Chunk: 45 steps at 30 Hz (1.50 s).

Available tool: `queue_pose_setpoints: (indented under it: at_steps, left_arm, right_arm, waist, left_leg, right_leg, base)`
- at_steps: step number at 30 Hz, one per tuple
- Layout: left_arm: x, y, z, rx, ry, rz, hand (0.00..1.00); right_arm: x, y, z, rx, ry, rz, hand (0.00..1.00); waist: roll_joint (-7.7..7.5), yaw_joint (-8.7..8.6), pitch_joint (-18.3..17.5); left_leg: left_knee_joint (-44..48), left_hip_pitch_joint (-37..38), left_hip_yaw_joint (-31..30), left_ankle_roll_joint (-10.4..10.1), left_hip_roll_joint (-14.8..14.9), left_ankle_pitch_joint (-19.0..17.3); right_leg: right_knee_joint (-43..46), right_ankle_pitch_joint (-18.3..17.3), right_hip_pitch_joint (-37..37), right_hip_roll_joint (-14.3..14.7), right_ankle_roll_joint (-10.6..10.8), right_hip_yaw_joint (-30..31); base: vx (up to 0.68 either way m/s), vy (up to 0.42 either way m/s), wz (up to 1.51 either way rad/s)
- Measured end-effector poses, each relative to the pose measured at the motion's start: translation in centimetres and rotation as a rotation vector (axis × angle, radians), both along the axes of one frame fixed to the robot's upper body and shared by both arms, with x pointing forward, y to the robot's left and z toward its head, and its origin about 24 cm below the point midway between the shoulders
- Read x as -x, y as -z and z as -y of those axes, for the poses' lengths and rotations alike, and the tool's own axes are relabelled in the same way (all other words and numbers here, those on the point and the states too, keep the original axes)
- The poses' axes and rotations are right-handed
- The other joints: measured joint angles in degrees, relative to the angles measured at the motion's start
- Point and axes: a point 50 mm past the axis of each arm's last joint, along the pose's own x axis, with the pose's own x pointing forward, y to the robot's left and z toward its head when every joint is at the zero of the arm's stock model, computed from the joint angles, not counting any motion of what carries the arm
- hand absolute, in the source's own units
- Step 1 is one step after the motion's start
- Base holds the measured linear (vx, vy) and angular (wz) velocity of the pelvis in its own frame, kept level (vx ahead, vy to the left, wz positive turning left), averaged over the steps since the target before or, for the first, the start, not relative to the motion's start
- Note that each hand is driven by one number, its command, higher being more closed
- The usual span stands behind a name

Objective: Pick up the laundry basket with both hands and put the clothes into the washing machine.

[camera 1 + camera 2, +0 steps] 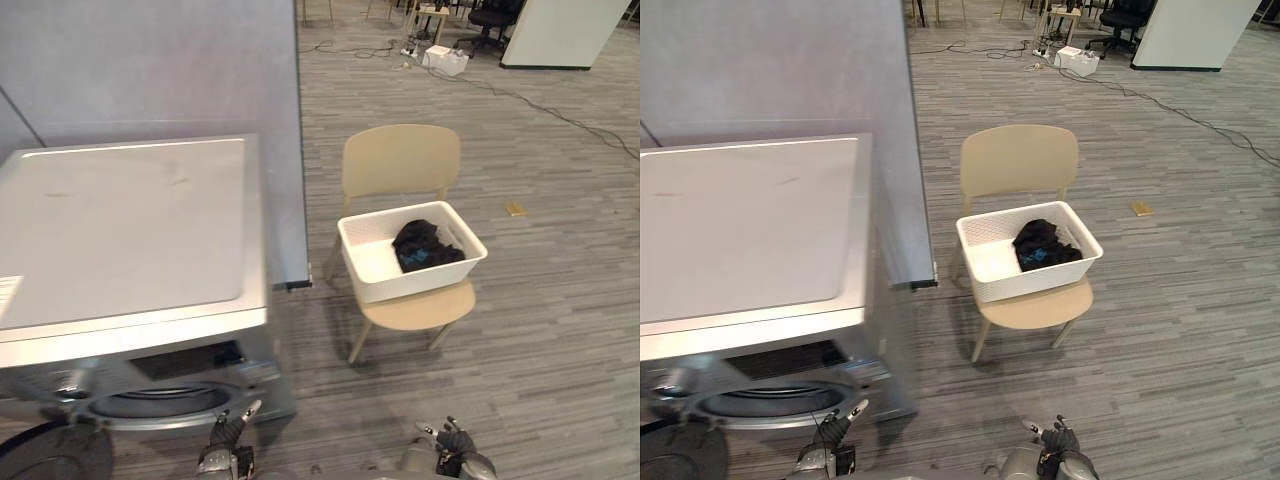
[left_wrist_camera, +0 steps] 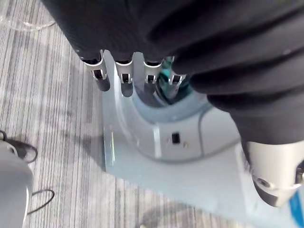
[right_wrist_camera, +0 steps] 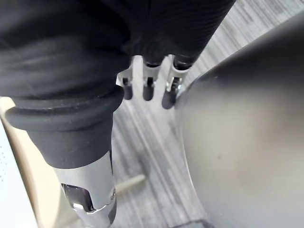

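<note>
A white laundry basket [image 1: 420, 281] sits on the seat of a beige chair [image 1: 400, 160], right of centre. Dark clothes [image 1: 425, 245] lie in its right half. The silver washing machine [image 1: 130, 230] stands at the left, its round drum opening [image 1: 165, 402] facing me and its dark door [image 1: 50, 455] swung open at the lower left. My left hand [image 1: 228, 440] hangs low in front of the machine, with straight fingers [image 2: 123, 80] holding nothing. My right hand [image 1: 450, 440] is low near the bottom edge, well short of the chair, its fingers [image 3: 147, 85] straight and empty.
A grey partition wall [image 1: 150, 60] rises behind the machine. On the wood-look floor lie a small yellow object [image 1: 515, 208] right of the chair and, far back, cables and a white box [image 1: 445, 60]. Open floor separates me from the chair.
</note>
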Motion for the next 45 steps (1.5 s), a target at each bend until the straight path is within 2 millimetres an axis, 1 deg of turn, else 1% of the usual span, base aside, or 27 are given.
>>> queue_pose_setpoints:
  at_steps: [1, 4, 6, 7, 8, 9, 11, 14, 15, 16, 18, 22, 25, 26, 27, 28, 29, 31, 33, 35, 36, 37, 38, 39, 40, 42, 45]
  left_arm:
    - [0.7, 0.3, 0.6, 0.016, -0.004, -0.017, 0.0]
    - [1.8, 0.7, 1.2, 0.051, -0.064, -0.048, 0.0]
    - [1.8, 0.8, 1.3, 0.062, -0.081, -0.046, 0.0]
    - [1.7, 0.7, 1.1, 0.064, -0.095, -0.035, 0.0]
    - [1.5, 0.6, 0.7, 0.057, -0.1, -0.023, 0.0]
    - [1.2, 0.4, 0.6, 0.052, -0.1, -0.011, 0.0]
    - [0.3, 0.0, 0.3, 0.038, -0.084, 0.029, 0.0]
    - [-0.3, -0.2, 0.7, 0.05, -0.053, 0.047, 0.0]
    - [-0.3, -0.2, 0.4, 0.046, -0.038, 0.045, 0.0]
    - [-0.3, -0.2, 0.4, 0.046, -0.03, 0.043, 0.0]
    - [-0.5, -0.2, 0.1, 0.044, -0.027, 0.048, 0.0]
    - [0.5, 0.0, -0.9, 0.042, -0.116, 0.02, 0.0]
    - [2.0, 0.3, -0.9, 0.037, -0.125, -0.022, 0.0]
    - [1.9, 0.3, -0.9, 0.034, -0.11, -0.022, 0.0]
    - [1.4, 0.1, -1.5, 0.017, -0.106, -0.014, 0.0]
    - [1.4, 0.1, -1.7, 0.014, -0.103, -0.017, 0.0]
    - [1.2, 0.2, -1.7, 0.009, -0.083, -0.026, 0.0]
    - [0.8, 0.1, -1.4, 0.007, -0.04, -0.022, 0.0]
    - [0.0, -0.1, -1.2, 0.009, -0.025, -0.004, 0.0]
    - [-0.7, -0.2, -0.9, 0.007, 0.003, 0.015, 0.0]
    - [-0.8, -0.3, -0.9, 0.002, 0.01, 0.017, 0.0]
    - [-0.7, -0.3, -1.4, -0.014, 0.017, 0.012, 0.0]
    - [-0.1, -0.1, -1.5, -0.013, 0.016, -0.005, 0.0]
    - [0.0, -0.1, -1.4, -0.013, 0.019, -0.009, 0.0]
    - [0.1, -0.1, -1.4, -0.015, 0.03, -0.014, 0.0]
    - [0.6, 0.4, -0.4, 0.016, 0.025, -0.043, 0.0]
    - [1.5, 0.7, -0.1, 0.035, -0.005, -0.063, 0.0]
  right_arm:
    - [0.1, 0.0, 0.2, 0.002, 0.005, -0.008, 0.0]
    - [0.6, 0.2, 0.6, 0.004, 0.003, -0.051, 0.0]
    - [0.8, 0.3, 0.6, 0.002, -0.004, -0.065, 0.0]
    - [0.7, 0.3, 0.7, 0.014, -0.037, -0.071, 0.0]
    - [0.7, 0.4, -0.1, 0.007, -0.085, -0.078, 0.0]
    - [0.6, 0.4, -0.2, 0.011, -0.105, -0.079, 0.0]
    - [0.2, 0.3, 0.0, 0.038, -0.134, -0.078, 0.0]
    - [-0.9, -0.4, 1.3, 0.088, -0.107, -0.035, 0.0]
    - [-1.6, -0.6, 1.2, 0.085, -0.102, -0.007, 0.0]
    - [-2.1, -0.8, 1.1, 0.085, -0.101, 0.015, 0.0]
    - [-4.9, -1.8, 0.7, 0.083, -0.105, 0.094, 0.0]
    - [-7.6, -2.8, -1.7, 0.058, -0.177, 0.183, 0.0]
    - [-8.7, -3.4, -4.4, 0.022, -0.27, 0.249, 0.0]
    - [-8.6, -3.4, -4.7, 0.022, -0.3, 0.258, 0.0]
    - [-8.1, -3.2, -5.0, 0.019, -0.331, 0.248, 0.0]
    - [-7.6, -2.9, -5.0, 0.016, -0.335, 0.229, 0.0]
    - [-6.2, -2.2, -4.9, 0.008, -0.326, 0.178, 0.0]
    - [-3.7, -1.1, -3.9, 0.006, -0.285, 0.1, 0.0]
    - [-2.4, -0.7, -2.8, 0.01, -0.22, 0.058, 0.0]
    - [-1.4, -0.3, -1.9, 0.013, -0.152, 0.021, 0.0]
    - [-0.8, 0.0, -1.7, 0.006, -0.127, -0.006, 0.0]
    - [0.3, 0.4, -1.8, -0.009, -0.102, -0.046, 0.0]
    - [1.7, 0.8, -1.6, -0.019, -0.069, -0.09, 0.0]
    - [2.1, 0.8, -1.3, -0.016, -0.049, -0.096, 0.0]
    - [2.6, 0.9, -0.8, -0.004, -0.051, -0.113, 0.0]
    - [3.4, 0.9, 0.2, 0.012, -0.039, -0.144, 0.0]
    - [5.4, 1.0, 1.1, 0.027, -0.017, -0.192, 0.0]
  waist:
    - [1.44, -0.15, -0.72]
    - [1.25, -0.16, -1.59]
    - [1.81, -0.28, -1.63]
    - [1.69, -0.16, -1.5]
    - [1.21, 0.63, -1.04]
    - [1.09, 1.02, -0.74]
    - [0.16, 1.6, -0.06]
    - [1.46, 1.99, 0.94]
    - [0.57, 1.91, 0.68]
    - [0.37, 1.71, 0.59]
    - [-1.25, 2.07, 1.44]
    - [-1.79, 3.92, 1.87]
    - [-1.32, 3.33, 1.11]
    - [-1.34, 2.9, 0.83]
    - [-3.03, 2.88, 1.67]
    - [-3.26, 2.71, 1.9]
    - [-3.09, 1.84, 2.53]
    - [-2.34, 1.52, 2.87]
    - [-1.99, 0.97, 2.84]
    - [-3.14, -0.6, 1.97]
    - [-4.29, -0.91, 1.33]
    - [-6.21, -1.05, 0.8]
    - [-6.11, -0.92, 0.17]
    - [-6.02, -0.82, -0.2]
    - [-5.97, -0.88, -0.61]
    - [-3.7, -1.47, -0.55]
    - [-1.4, -1.43, -1.7]
  left_leg:
    - [-0.09, 0.12, -0.9, -0.78, 1.73, 0.64]
    - [6.09, -4.03, -6.12, -1.07, 4.18, 9.19]
    - [13.27, -7.74, -7.67, 0.48, 5.42, 15.44]
    - [19.89, -11.39, -6.55, 2.16, 6.41, 22.25]
    - [27.96, -14.87, -4.28, 3.9, 7.7, 24.81]
    - [32.17, -16.93, -2.19, 4.77, 8.53, 22.84]
    - [37.1, -23.57, 9.55, 5.82, 8.85, 19.72]
    - [24.48, -25.56, 20.59, 5.32, 3.86, 18.51]
    - [19.13, -24.27, 20.72, 3.35, 2.16, 17.43]
    - [14.47, -23.3, 20.86, 2.95, 0.72, 17.21]
    - [1.81, -20.18, 20.47, 5.45, -3.63, 18.87]
    - [-2.5, -14.24, 20.56, 5.94, -4.81, 19.23]
    - [-6.38, -8.79, 19.65, 6.72, -6.19, 18.5]
    - [-7.81, -7.93, 18.51, 8.49, -7.24, 15.97]
    - [-7.83, -7.09, 17.8, 8.65, -8.92, 15.93]
    - [-7.71, -6.56, 17.39, 9.06, -9.15, 16.01]
    - [-7.42, -4.86, 15.98, 9.12, -9.11, 16.03]
    - [-6.61, -3.1, 14.71, 8.64, -8.12, 16.33]
    - [-5.97, -4.1, 12.1, 8.39, -7.5, 16.33]
    - [-6.07, -5.39, 10.8, 7.37, -6.72, 15.93]
    - [-6.06, -6.5, 10.09, 6.36, -6.66, 15.75]
    - [-6.01, -7.19, 9.41, 4.62, -7.01, 15.61]
    - [-6.53, -7.15, 8.52, 3.11, -6.06, 15.46]
    - [-7.07, -7.18, 8.52, 2.4, -5.17, 15.64]
    - [-8.29, -7.12, 8.68, 0.77, -4.15, 16.15]
    - [-10.55, -7.02, 7.42, -1.38, -1.38, 17.47]
    - [-11.66, -5.98, 6.87, -2.87, 2.78, 18.2]
  right_leg:
    - [0.83, -0.65, -0.09, 1.61, -1.32, -1.44]
    - [5.64, -2.63, -0.49, 4.94, -5.42, -3.86]
    - [2.05, -2.96, 3.78, 7.46, -7.78, -6.53]
    - [-2.06, -2.39, 7.61, 9.24, -9.08, -8.43]
    - [-6.28, -1.41, 11.8, 10.33, -10.63, -9.49]
    - [-7.88, -1.09, 13.56, 10.88, -11.14, -10.08]
    - [-12.94, -0.6, 19.44, 11.59, -11.84, -13.19]
    - [-16.35, -1.16, 23.27, 13.24, -11.29, -18.28]
    - [-16.5, -1.39, 23.05, 12.69, -11.0, -19.25]
    - [-16.54, -1.42, 22.77, 12.25, -10.94, -20.32]
    - [-16.59, -1.35, 21.12, 10.88, -10.91, -22.14]
    - [-12.85, -1.39, 23.83, 8.9, -10.88, -20.78]
    - [5.26, -2.59, 18.42, 4.09, -8.98, -18.39]
    - [15.35, -2.2, 13.73, 1.82, -8.33, -16.98]
    - [23.47, -0.08, 10.09, -0.89, -6.59, -13.78]
    - [26.42, 0.54, 9.06, -1.67, -6.44, -12.24]
    - [30.34, -1.84, 8.76, -2.39, -6.63, -11.41]
    - [28.62, -6.07, 9.06, -3.71, -6.88, -11.93]
    - [21.21, -6.37, 8.88, -4.53, -7.48, -11.46]
    - [8.68, -5.25, 9.06, -3.63, -7.02, -7.46]
    - [2.58, -1.63, 9.02, -2.95, -6.75, -4.93]
    - [-2.87, 5.45, 8.79, -2.4, -4.58, -1.63]
    - [-6.03, 3.71, 10.41, -0.84, -2.16, -1.26]
    - [-8.16, 3.37, 11.31, 0.0, -2.06, -1.9]
    - [-12.25, 1.9, 12.82, 1.29, -3.03, -3.26]
    - [-14.92, 2.32, 13.08, 4.6, -4.58, -4.27]
    - [-18.43, 3.32, 15.13, 9.15, -6.17, -4.84]
  base:
    - [0.28, -0.537, 0.26]
    - [0.28, -0.554, 0.24]
    - [0.3, -0.455, 0.36]
    - [0.29, -0.467, 0.32]
    - [0.23, -0.375, 0.23]
    - [0.19, -0.33, 0.14]
    - [0.19, -0.296, 0.4]
    - [0.14, -0.123, 0.83]
    - [0.16, -0.057, 0.81]
    - [0.18, -0.06, 1.02]
    - [0.19, -0.041, 1.13]
    - [0.13, 0.01, 0.41]
    - [0.12, 0.063, -0.07]
    - [0.16, 0.048, 0.28]
    - [0.16, 0.05, 0.36]
    - [0.13, 0.017, 0.5]
    - [0.1, -0.003, 0.48]
    - [0.07, -0.014, 0.49]
    - [0.03, -0.105, 0.6]
    - [0.02, -0.173, 0.7]
    - [0.0, -0.237, 0.39]
    - [0.0, -0.395, 0.2]
    - [-0.01, -0.371, -0.01]
    - [-0.03, -0.357, -0.18]
    - [-0.06, -0.321, -0.17]
    - [-0.07, -0.307, -0.07]
    - [0.0, -0.233, -0.06]
